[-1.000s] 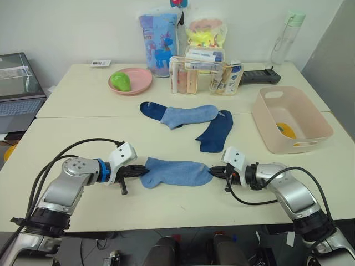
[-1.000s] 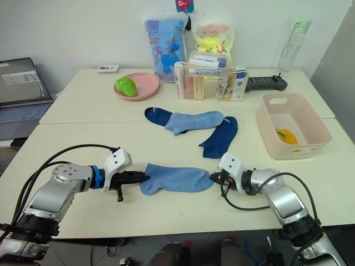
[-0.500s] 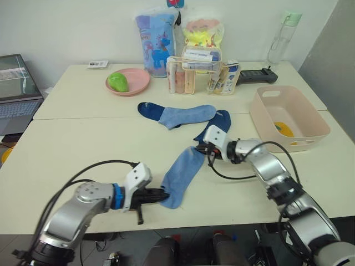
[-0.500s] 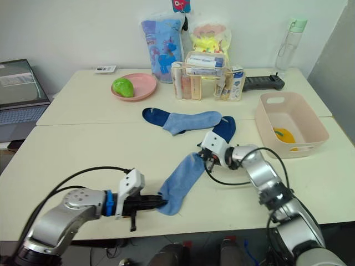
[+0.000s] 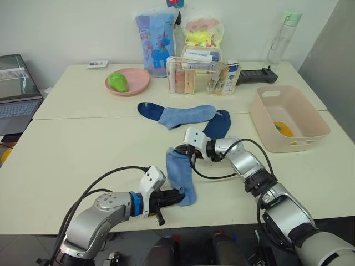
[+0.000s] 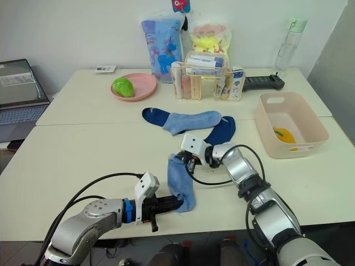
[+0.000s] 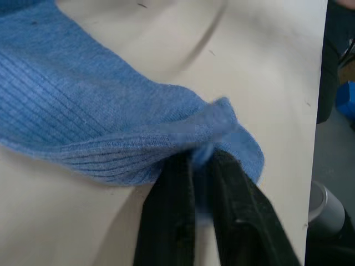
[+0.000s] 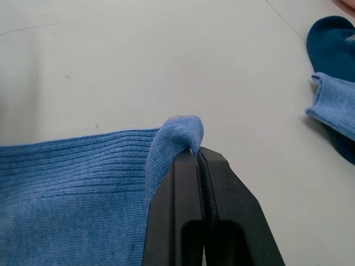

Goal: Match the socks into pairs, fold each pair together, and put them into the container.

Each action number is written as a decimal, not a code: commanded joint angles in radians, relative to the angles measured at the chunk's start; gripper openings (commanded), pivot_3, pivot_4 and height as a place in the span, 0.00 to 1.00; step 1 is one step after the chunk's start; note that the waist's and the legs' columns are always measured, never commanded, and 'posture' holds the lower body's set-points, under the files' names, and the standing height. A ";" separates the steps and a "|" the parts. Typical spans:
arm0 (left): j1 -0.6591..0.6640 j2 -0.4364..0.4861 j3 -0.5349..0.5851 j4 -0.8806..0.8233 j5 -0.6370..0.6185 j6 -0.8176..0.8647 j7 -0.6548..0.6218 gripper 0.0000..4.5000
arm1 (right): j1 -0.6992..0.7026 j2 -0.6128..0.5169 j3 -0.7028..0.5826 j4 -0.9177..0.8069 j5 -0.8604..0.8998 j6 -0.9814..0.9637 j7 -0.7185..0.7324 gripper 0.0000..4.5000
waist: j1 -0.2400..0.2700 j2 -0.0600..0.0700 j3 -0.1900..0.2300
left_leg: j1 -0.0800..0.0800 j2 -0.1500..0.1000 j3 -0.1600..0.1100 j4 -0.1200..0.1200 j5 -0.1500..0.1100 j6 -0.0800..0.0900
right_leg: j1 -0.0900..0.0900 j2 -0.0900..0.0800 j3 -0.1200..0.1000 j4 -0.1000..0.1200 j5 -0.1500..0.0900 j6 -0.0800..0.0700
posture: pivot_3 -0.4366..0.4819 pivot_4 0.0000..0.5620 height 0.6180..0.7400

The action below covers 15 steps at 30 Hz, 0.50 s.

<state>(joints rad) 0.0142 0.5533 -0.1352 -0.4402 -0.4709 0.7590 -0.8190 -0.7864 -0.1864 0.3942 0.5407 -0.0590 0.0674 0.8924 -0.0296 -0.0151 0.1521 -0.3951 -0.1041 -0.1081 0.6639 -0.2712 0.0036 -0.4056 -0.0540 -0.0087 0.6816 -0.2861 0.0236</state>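
container (image 5: 288, 119) w/ yellow socks (image 5: 283, 129) inside, both jaws clamping light blue sock (image 5: 180, 177)

This looks like an office or lab room set up as a test bench rather than a lived-in home: two plain cream rectangular tables (image 5: 83, 144) pushed together against a bare white wall (image 5: 66, 27). An open grey laptop (image 5: 16, 91) sits at the far left. A black handheld controller (image 5: 256, 75) lies at the far right beside household props, such as a clear plastic organiser of toiletries (image 5: 202, 75).
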 commanded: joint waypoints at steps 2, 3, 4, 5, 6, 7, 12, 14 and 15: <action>0.014 0.039 0.032 -0.030 -0.036 -0.006 -0.026 0.44 | -0.003 -0.008 -0.031 -0.042 0.013 -0.036 0.007 0.15 | 0.000 0.000 0.000 | 0.000 0.000 0.000 0.000 0.000 0.000 | 0.000 0.000 0.000 0.000 0.000 0.000 | 0.48 0.27 1.00; 0.016 0.049 0.040 -0.030 -0.042 -0.007 -0.030 0.51 | 0.000 -0.011 -0.036 -0.049 0.014 -0.038 0.002 0.23 | 0.000 0.000 0.000 | 0.000 0.000 0.000 0.000 0.000 0.000 | 0.000 0.000 0.000 0.000 0.000 0.000 | 0.48 0.27 1.00; 0.020 0.065 0.051 -0.033 -0.048 -0.009 -0.039 0.59 | 0.005 -0.017 -0.042 -0.062 0.017 -0.034 0.001 0.32 | 0.000 0.000 0.000 | 0.000 0.000 0.000 0.000 0.000 0.000 | 0.000 0.000 0.000 0.000 0.000 0.000 | 0.48 0.27 1.00; 0.024 0.094 0.072 -0.036 -0.059 -0.010 -0.059 0.65 | 0.014 -0.028 -0.052 -0.089 0.022 -0.031 0.001 0.38 | 0.000 0.000 0.000 | 0.000 0.000 0.000 0.000 0.000 0.000 | 0.000 0.000 0.000 0.000 0.000 0.000 | 0.48 0.27 1.00; 0.026 0.136 0.105 -0.031 -0.068 -0.018 -0.091 0.72 | 0.032 -0.049 -0.065 -0.142 0.034 -0.020 0.012 0.46 | 0.000 0.000 0.000 | 0.000 0.000 0.000 0.000 0.000 0.000 | 0.000 0.000 0.000 0.000 0.000 0.000 | 0.48 0.27 1.00; 0.027 0.177 0.139 -0.017 -0.068 -0.034 -0.119 0.79 | 0.058 -0.073 -0.074 -0.207 0.057 0.000 0.041 0.55 | 0.001 0.000 0.000 | 0.000 0.000 0.000 0.000 0.000 0.000 | 0.000 0.000 0.000 0.000 0.000 0.000 | 0.48 0.27 1.00; -0.043 0.327 0.225 0.158 -0.043 -0.139 -0.245 0.93 | 0.208 -0.231 -0.051 -0.462 0.150 0.041 0.245 0.62 | 0.006 0.001 0.001 | 0.000 0.000 -0.001 -0.001 0.000 0.000 | 0.000 0.000 -0.001 -0.002 0.000 0.000 | 0.48 0.27 1.00; -0.112 0.320 0.209 0.235 -0.013 -0.181 -0.243 0.93 | 0.239 -0.267 -0.047 -0.509 0.181 0.073 0.291 0.62 | 0.007 0.002 0.001 | 0.000 -0.001 -0.001 -0.001 0.000 0.000 | 0.001 -0.001 0.000 -0.001 0.000 0.000 | 0.48 0.27 1.00; -0.161 0.305 0.193 0.281 0.010 -0.203 -0.234 0.93 | 0.254 -0.285 -0.043 -0.531 0.196 0.090 0.319 0.62 | 0.007 0.002 0.001 | 0.000 0.000 -0.001 0.000 0.000 0.000 | 0.001 0.000 0.000 -0.001 0.000 0.000 | 0.48 0.27 1.00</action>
<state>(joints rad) -0.0987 0.8707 0.0677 -0.2012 -0.4860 0.6033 -1.0527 -0.5307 -0.4593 0.3476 0.0822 0.0945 0.1374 1.1637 -0.0231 -0.0134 0.1533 -0.3951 -0.1044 -0.1088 0.6638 -0.2714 0.0040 -0.4049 -0.0544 -0.0091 0.6807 -0.2861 0.0235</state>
